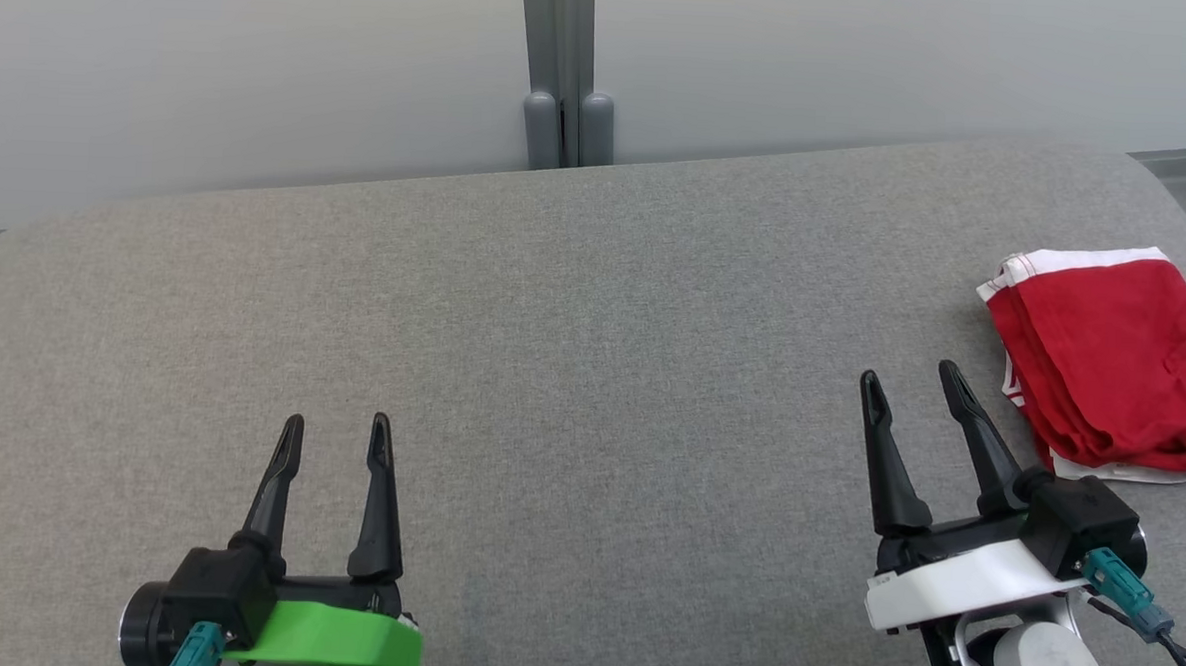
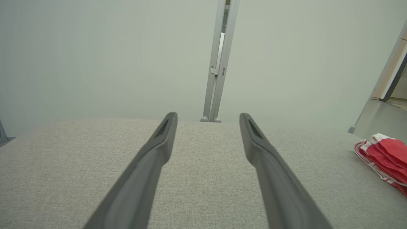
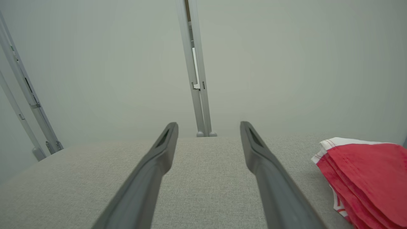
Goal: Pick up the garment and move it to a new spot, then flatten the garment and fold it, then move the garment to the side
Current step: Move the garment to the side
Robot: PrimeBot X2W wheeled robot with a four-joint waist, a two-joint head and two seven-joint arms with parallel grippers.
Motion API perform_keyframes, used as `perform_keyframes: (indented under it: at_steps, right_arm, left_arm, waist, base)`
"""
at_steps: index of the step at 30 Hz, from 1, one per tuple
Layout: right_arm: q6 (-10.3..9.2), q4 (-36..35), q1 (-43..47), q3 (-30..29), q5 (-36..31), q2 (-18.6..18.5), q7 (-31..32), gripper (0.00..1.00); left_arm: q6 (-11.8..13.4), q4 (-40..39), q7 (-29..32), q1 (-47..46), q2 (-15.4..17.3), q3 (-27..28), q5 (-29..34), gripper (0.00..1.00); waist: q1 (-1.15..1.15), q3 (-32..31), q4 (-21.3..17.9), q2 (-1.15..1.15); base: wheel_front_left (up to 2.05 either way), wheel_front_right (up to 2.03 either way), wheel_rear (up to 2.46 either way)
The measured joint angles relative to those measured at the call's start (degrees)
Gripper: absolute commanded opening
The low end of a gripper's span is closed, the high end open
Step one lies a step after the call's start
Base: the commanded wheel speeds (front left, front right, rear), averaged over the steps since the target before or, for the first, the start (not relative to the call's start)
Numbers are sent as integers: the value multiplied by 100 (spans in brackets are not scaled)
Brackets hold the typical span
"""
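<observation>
A red garment with white trim [image 1: 1112,361] lies folded in a stack at the right edge of the grey padded surface [image 1: 571,372]. It appears again at the far right as the garment [image 2: 386,159] in the left wrist view and the garment [image 3: 365,178] in the right wrist view. My right gripper [image 1: 911,382] stands open just left of it, apart from the cloth, nothing between its fingers. My left gripper [image 1: 337,427] stands open at the lower left over bare fabric, far from the garment.
A pale wall with a grey vertical post [image 1: 564,72] rises behind the surface. The surface's rounded back corners fall away at left and right. Wide bare fabric lies between the two grippers. A cable [image 1: 1170,638] trails from the right wrist.
</observation>
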Motion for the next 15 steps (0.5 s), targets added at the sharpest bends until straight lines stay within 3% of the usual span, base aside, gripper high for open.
perform_keyframes:
  at_steps: [7,12,15]
  right_arm:
    - [0,18,-3,44,-30,14,0,100]
    - [0,16,-8,45,-59,19,0,100]
    - [0,16,-9,51,-71,21,0,100]
  left_arm:
    - [-1,36,-1,0,0,4,-59,100]
    - [-304,96,0,2,0,-55,-130,100]
    - [-333,92,0,2,0,-12,-140,100]
  waist:
    - [0,-5,-39,0]
    - [0,1,-52,0]
    - [0,5,-59,0]
  base:
    - [0,0,0]
    - [0,0,0]
    - [0,0,0]
